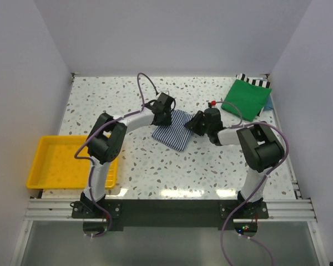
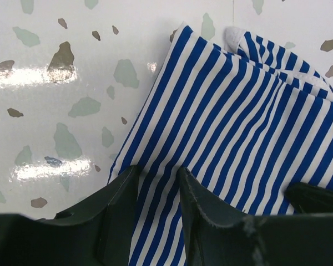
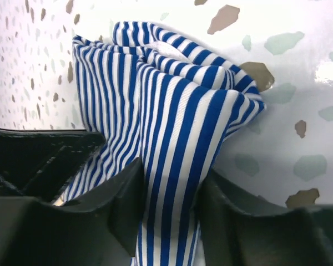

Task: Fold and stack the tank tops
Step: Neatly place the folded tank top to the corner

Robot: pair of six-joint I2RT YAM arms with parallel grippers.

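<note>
The navy-and-white striped tank top lies folded in the middle of the table. My left gripper is at its far left corner, and my right gripper is at its right edge. In the left wrist view the left gripper has its jaws close together with the striped cloth between them. In the right wrist view the right gripper is closing on a bunched fold of striped cloth. The green tank top lies folded at the back right, away from both grippers.
A yellow plastic tray sits at the table's left edge beside the left arm. A black-and-white striped cloth and a bit of blue cloth show under the green top. White walls close in the table.
</note>
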